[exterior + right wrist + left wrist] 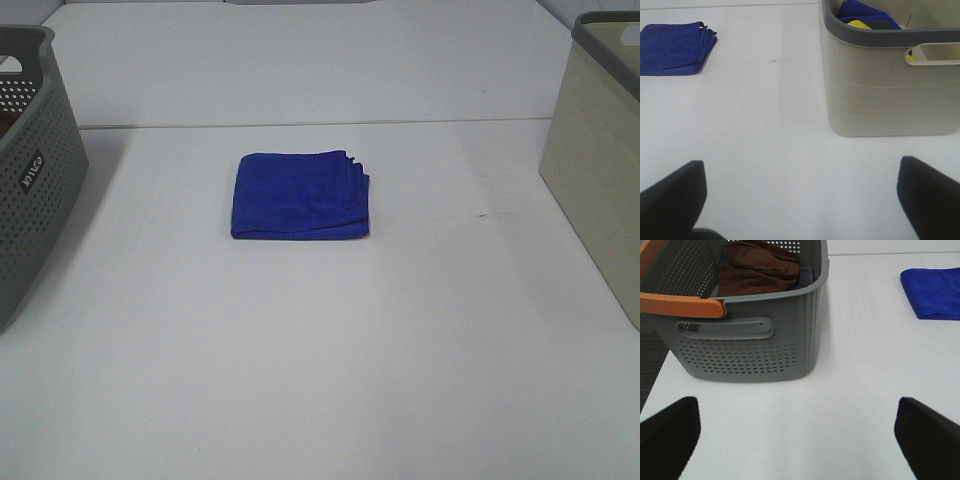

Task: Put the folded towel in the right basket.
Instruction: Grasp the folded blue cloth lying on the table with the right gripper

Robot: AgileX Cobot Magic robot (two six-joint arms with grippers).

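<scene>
A folded blue towel (302, 196) lies flat in the middle of the white table. It also shows in the left wrist view (933, 291) and in the right wrist view (675, 48). The right basket (600, 160) is beige with a grey rim, at the table's right edge; the right wrist view (880, 85) shows blue and yellow items inside it. My left gripper (795, 440) is open and empty near the grey basket. My right gripper (800, 200) is open and empty, short of the beige basket. Neither gripper shows in the exterior high view.
A grey perforated basket (30, 170) stands at the table's left edge; the left wrist view (750, 340) shows its orange handle (680, 305) and a brown cloth (760, 267) inside. A seam (320, 124) crosses the table behind the towel.
</scene>
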